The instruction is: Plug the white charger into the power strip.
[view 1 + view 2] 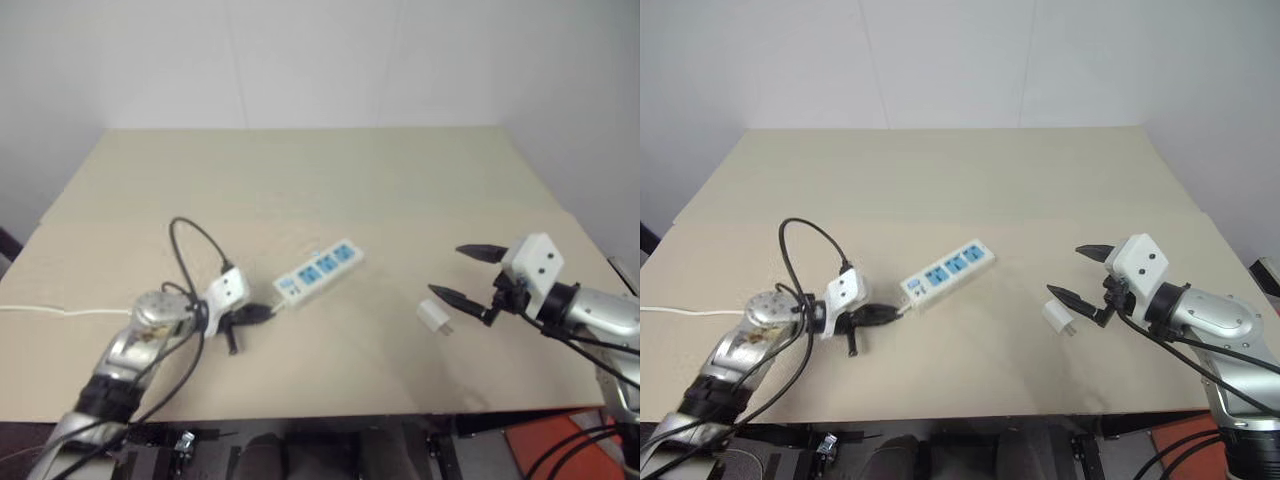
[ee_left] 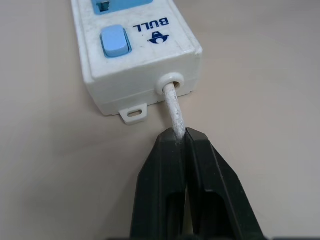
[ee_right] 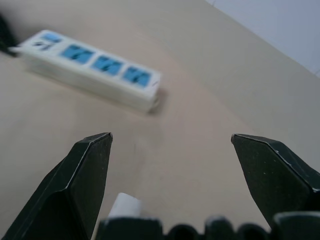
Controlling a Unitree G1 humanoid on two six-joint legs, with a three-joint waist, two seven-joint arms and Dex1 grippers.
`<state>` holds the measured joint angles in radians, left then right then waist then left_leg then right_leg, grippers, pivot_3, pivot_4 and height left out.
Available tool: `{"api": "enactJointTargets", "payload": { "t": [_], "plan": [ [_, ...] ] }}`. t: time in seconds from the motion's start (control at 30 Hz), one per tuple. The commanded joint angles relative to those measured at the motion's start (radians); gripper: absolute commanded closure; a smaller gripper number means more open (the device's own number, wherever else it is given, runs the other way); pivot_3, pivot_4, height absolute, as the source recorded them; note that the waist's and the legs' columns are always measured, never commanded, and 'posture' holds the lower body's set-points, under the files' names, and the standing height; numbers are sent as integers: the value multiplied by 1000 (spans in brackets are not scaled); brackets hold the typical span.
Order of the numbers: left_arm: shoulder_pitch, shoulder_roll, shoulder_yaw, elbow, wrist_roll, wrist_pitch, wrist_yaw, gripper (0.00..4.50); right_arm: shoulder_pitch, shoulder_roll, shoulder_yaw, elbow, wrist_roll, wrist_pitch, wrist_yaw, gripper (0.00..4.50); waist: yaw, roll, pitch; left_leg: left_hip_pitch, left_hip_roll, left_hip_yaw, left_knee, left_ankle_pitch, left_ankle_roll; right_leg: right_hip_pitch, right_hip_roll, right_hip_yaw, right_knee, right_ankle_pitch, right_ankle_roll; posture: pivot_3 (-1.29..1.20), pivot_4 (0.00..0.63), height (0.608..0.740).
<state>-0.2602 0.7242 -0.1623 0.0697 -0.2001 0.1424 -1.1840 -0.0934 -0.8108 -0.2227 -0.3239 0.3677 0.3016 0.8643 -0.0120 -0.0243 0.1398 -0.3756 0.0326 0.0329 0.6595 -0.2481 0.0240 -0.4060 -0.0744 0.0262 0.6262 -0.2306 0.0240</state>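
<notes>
On a smooth beige table (image 1: 330,180), the power strip (image 1: 318,270) lay slantwise near the middle, a long white plastic bar with three blue sockets in a row and a pale blue switch (image 2: 115,41) at its near-left end. From that end a thin, slightly rough white cord (image 2: 173,109) came out through a round collar. The left gripper (image 2: 183,137) had its two black, wedge-shaped fingers pressed together on this cord, pinching it just beside the strip's end. The white charger (image 1: 435,317), a small boxy plug block, lay on the table to the right of the strip and well apart from it. Just right of the charger hung the right gripper (image 1: 466,274), its pointed black fingers spread wide with nothing between them, its white blocky body behind them.
</notes>
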Motion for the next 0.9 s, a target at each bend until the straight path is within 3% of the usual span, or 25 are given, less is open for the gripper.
{"api": "enactJointTargets", "payload": {
  "t": [0.03,0.07,0.1,0.4,0.53,0.9],
  "plan": [
    [12,39,37,-21,-5,-67,-31,4472,-22,-1,-14,-14,10,-11,-2,0,4,0,0,0,0,0,0,0,0,0,0,0,0,0,0,0,150,740],
    [12,46,39,-14,4,-75,-26,4472,-25,-1,-12,-13,10,-11,-1,0,5,0,0,0,0,0,0,0,0,0,0,0,0,-1,1,0,150,740],
    [12,49,44,-5,11,-79,-12,4201,-28,0,-10,-12,10,-11,-1,0,6,0,0,0,0,0,0,0,0,0,0,0,0,-1,1,0,150,740],
    [30,16,99,-20,-113,-77,-59,1420,-25,-1,-13,-14,11,-12,0,0,6,0,0,-3,0,0,0,0,0,-1,0,-1,-1,0,1,0,150,740],
    [6,-55,112,14,-139,-141,-33,150,-20,-2,-18,-20,14,-8,-1,0,8,0,0,-2,0,0,0,0,0,-1,0,-1,-1,-1,1,0,150,740],
    [-129,-226,54,297,-73,-293,-63,46,-40,-3,-12,-24,22,-3,-4,0,12,0,0,-3,-1,0,1,0,0,-1,0,-1,-1,0,1,0,150,740]
  ]
}}
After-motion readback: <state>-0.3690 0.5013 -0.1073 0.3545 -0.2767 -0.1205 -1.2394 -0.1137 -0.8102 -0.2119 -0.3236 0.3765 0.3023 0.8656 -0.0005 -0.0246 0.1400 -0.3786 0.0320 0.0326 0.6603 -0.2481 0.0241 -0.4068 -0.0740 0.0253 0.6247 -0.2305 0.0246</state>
